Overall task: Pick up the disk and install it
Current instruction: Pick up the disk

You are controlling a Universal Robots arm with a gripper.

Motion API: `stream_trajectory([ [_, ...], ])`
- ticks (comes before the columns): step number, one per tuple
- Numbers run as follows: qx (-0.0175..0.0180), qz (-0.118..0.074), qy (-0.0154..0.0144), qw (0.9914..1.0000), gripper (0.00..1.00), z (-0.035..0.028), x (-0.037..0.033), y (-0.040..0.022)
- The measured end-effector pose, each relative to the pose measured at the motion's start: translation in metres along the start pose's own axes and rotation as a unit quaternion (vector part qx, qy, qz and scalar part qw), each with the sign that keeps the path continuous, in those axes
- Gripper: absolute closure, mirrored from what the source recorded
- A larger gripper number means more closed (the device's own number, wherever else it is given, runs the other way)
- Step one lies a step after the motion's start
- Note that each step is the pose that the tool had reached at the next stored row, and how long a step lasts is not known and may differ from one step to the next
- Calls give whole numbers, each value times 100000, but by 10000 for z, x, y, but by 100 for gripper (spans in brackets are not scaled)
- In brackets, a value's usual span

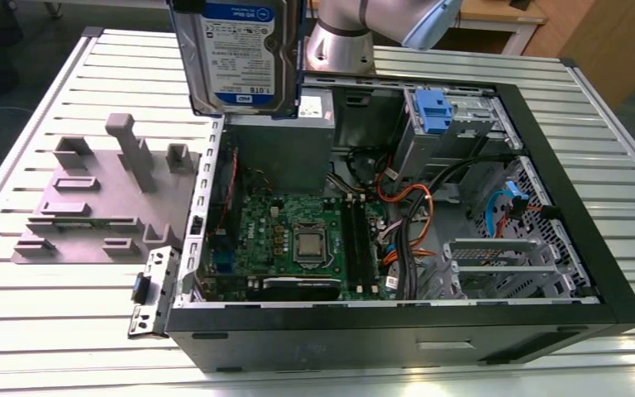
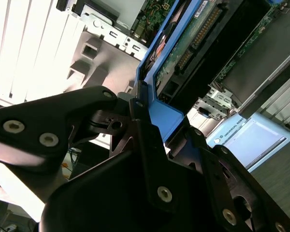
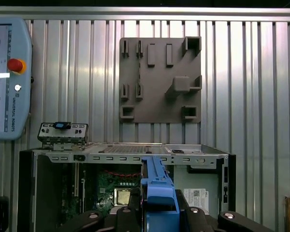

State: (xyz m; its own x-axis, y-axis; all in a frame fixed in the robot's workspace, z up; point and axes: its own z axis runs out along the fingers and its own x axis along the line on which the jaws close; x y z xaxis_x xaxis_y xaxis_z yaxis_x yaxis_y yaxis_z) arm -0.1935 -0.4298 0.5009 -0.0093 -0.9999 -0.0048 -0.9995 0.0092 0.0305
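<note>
The disk [image 1: 241,54] hangs upright in the air over the back corner of the open computer case [image 1: 582,223], on the exterior view's left, with its white-and-blue label facing the camera. Its blue carrier frame [image 2: 166,116] is clamped between black fingers [image 2: 140,125], so my gripper [image 2: 159,118] is shut on it. In the second wrist view the disk's green circuit board [image 2: 193,43] and connector face the camera. In the first wrist view my gripper [image 3: 159,217] holds the blue frame [image 3: 157,186] above the case [image 3: 125,151], whose motherboard lies below.
A grey moulded fixture [image 1: 97,198] with upright posts lies on the slatted table [image 1: 31,331] beside the case. Inside the case are cables, a drive cage with a blue latch [image 1: 433,112] and a power supply. A teach pendant [image 3: 7,77] lies on the table.
</note>
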Motion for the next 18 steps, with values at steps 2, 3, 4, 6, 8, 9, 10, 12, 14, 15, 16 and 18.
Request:
stream_trajectory([
  [2, 0, 3, 1, 100000, 63, 0, 0, -5],
  [3, 0, 5, 0, 100000, 63, 0, 1, -8],
  [4, -3, 6, 2, 100000, 63, -1, 1, -11],
  [6, 2, 4, -3, 100000, 63, 0, 1, -19],
  [8, 2, 9, -5, 100000, 63, 0, 2, -25],
  [9, 2, 12, -4, 100000, 63, -1, 2, -26],
  [10, 1, 6, -2, 100000, 63, -1, 2, -29],
  [12, 1, 6, -3, 100000, 63, -1, 2, -30],
  [14, 1, -1, 0, 100000, 63, -1, 2, -35],
  [15, 3, 6, -1, 100000, 63, -1, 1, -36],
  [16, 4, 7, -4, 100000, 63, -1, 2, -39],
  [18, -1, 8, -2, 100000, 63, -1, 1, -43],
])
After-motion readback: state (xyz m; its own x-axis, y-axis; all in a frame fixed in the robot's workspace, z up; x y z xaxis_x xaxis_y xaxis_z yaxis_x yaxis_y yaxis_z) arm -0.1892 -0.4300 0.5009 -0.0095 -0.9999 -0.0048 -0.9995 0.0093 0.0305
